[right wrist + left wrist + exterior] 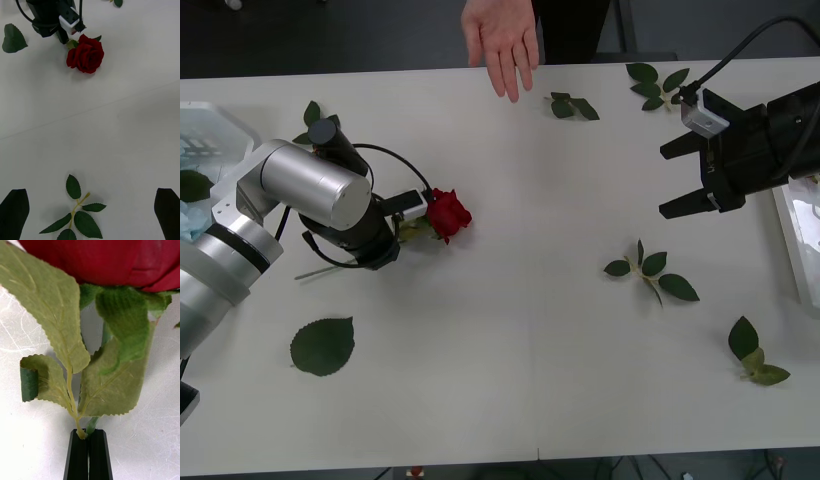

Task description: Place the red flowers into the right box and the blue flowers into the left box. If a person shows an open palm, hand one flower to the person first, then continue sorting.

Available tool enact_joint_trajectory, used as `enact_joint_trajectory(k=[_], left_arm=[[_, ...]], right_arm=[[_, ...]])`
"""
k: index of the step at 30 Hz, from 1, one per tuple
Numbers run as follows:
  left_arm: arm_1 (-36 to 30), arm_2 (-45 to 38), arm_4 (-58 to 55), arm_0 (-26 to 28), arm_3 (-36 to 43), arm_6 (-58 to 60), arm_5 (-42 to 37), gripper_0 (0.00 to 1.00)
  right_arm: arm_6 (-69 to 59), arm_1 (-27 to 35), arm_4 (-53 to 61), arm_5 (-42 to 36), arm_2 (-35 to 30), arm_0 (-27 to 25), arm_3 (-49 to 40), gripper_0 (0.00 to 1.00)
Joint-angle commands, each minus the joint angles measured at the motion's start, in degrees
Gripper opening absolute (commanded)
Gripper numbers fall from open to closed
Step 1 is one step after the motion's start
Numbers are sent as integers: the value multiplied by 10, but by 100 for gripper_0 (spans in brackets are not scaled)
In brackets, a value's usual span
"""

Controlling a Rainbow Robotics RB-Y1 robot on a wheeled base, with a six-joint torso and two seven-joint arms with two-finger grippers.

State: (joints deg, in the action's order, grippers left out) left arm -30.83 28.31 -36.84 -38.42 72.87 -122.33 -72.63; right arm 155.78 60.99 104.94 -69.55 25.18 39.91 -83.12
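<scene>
Left gripper (412, 222), black, low over the left-centre of the white counter (510, 300); its fingers (78, 453) pinched together on the thin green stem of the artificial deep red rose (448, 214), leaves bunched just ahead of the tips. Bloom lies just right of that gripper, near or on the counter top, open surface all round it. Right gripper (675, 178), black, hovers at the right side, fingers (15, 210) spread wide, holding nothing. Person's bare hand (502, 40), fingers extended, reaches over the far counter edge, well apart from the rose. Shallow white translucent tray (798, 240) sits at the right edge; another (215, 125) at the far left edge. Loose green leaf sprigs (650, 270) scattered across centre-right; broad bare stretch between the two grippers.
</scene>
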Motion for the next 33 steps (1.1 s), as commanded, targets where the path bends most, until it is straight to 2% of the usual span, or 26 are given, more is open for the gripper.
enact_joint_trajectory(k=[1, 6, 10, 15, 20, 26, 30, 33], left_arm=[[10, 7, -4, -30, 1, 17, 7, 0], [-2, 7, -14, -27, 16, 17, 6, 0], [-41, 4, -46, -19, 71, 18, -22, 0], [-87, -65, -100, 38, 177, 16, -59, 0], [-121, -127, -158, 100, 260, 13, -61, 0], [-111, -216, -246, 171, 344, 9, -58, 0], [-78, -259, -322, 179, 356, 11, -47, 0], [-56, -264, -363, 179, 356, 17, -5, 0]], right_arm=[[-8, -12, 9, 6, -2, -2, 0, 97], [-8, -11, 9, 6, -2, -2, 0, 97], [-8, -12, 9, 6, -2, -2, 0, 97], [-8, -12, 9, 6, -3, -2, 6, 97], [-8, -12, 10, 6, -3, -2, 6, 97], [-8, -12, 10, 6, -3, -2, 12, 97], [-8, -12, 10, 3, -3, -2, 14, 97], [-8, -12, 10, 3, -2, -3, 15, 97]])
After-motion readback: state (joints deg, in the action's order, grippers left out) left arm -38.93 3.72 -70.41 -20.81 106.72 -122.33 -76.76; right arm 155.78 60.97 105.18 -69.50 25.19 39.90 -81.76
